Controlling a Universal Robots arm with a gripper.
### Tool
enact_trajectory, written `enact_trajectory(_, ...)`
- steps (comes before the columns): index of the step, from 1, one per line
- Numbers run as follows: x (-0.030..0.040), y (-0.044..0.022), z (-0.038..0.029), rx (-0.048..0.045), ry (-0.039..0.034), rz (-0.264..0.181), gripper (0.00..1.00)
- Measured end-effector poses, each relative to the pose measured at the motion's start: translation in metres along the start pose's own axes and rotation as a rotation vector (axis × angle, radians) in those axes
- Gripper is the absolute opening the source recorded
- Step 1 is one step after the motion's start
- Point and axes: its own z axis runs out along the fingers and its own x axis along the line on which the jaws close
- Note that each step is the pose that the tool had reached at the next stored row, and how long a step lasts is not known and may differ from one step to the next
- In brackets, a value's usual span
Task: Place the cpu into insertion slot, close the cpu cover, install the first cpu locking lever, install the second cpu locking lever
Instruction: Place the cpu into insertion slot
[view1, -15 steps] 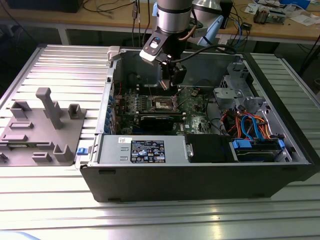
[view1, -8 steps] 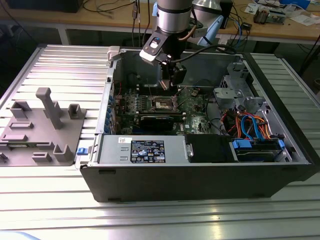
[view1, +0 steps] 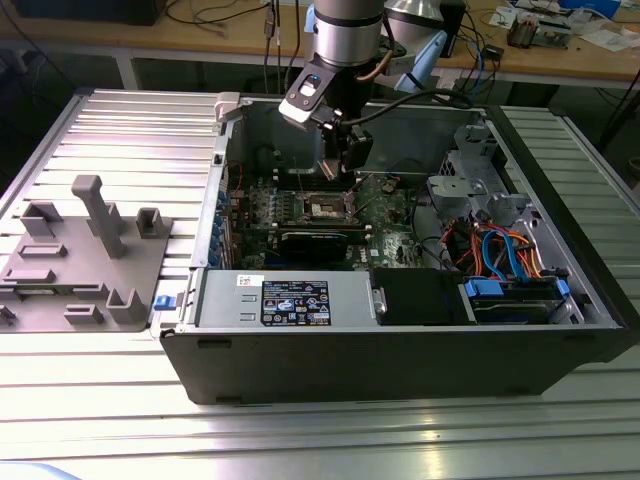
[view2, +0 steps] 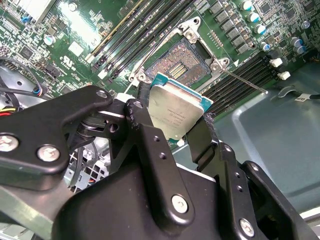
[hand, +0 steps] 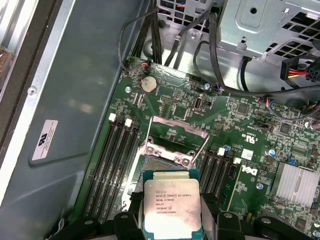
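Note:
My gripper (view1: 338, 168) reaches down into the open computer case and is shut on the cpu (view2: 177, 109), a flat square chip with a silver-grey top. Both black fingers (view2: 144, 127) press on opposite edges of the chip. In the first wrist view the cpu (hand: 172, 206) hangs just above and partly over the insertion slot (hand: 159, 161), tilted in the second wrist view. The insertion slot (view2: 181, 61) lies uncovered, its dark contact field showing. The cpu cover (hand: 179, 123) stands swung up on the drive cage side of the slot. A thin locking lever (view2: 244, 82) sticks out beside the socket, unlatched.
Long memory slots (hand: 112, 165) flank the socket on both sides. A black graphics card (view1: 315, 240) and the power supply (view1: 290, 295) lie in front of it; a drive cage (view1: 470, 185) and cable bundle (view1: 500, 250) sit toward the exterior view's right. A grey fixture (view1: 85, 250) stands outside the case.

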Motion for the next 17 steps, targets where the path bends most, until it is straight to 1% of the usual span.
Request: enact_trajectory(17, 0.0000, 0.0000, 0.0000, -0.0001, -0.0005, 0.009, 0.54)
